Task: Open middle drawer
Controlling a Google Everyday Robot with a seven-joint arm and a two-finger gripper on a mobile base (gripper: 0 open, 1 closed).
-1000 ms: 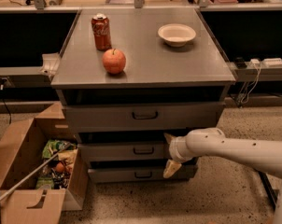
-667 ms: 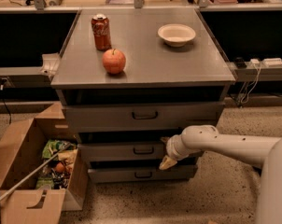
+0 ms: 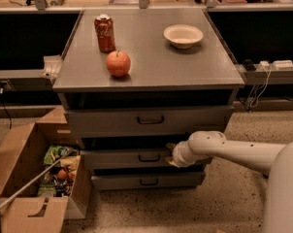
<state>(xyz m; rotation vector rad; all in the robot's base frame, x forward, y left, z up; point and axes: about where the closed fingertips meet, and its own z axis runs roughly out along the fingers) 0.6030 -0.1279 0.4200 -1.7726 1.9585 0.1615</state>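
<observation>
The grey cabinet has three stacked drawers. The middle drawer [image 3: 122, 158] is the second one, with a flat grey front and a small dark loop handle [image 3: 148, 157] at its centre. Its front sits about flush with the cabinet. My white arm reaches in from the right, and my gripper [image 3: 170, 155] is at the middle drawer's front, just right of the handle. The arm's wrist hides most of the gripper. The top drawer [image 3: 146, 121] lies above and the lowest drawer [image 3: 146, 181] below.
On the cabinet top [image 3: 151, 57] stand a red soda can [image 3: 105, 32], an apple [image 3: 118, 63] and a white bowl [image 3: 183, 35]. An open cardboard box [image 3: 35, 178] with items sits on the floor at left. Cables hang at right.
My arm has moved left along the middle drawer's front, bringing the gripper closer to the handle. The drawer has not visibly moved.
</observation>
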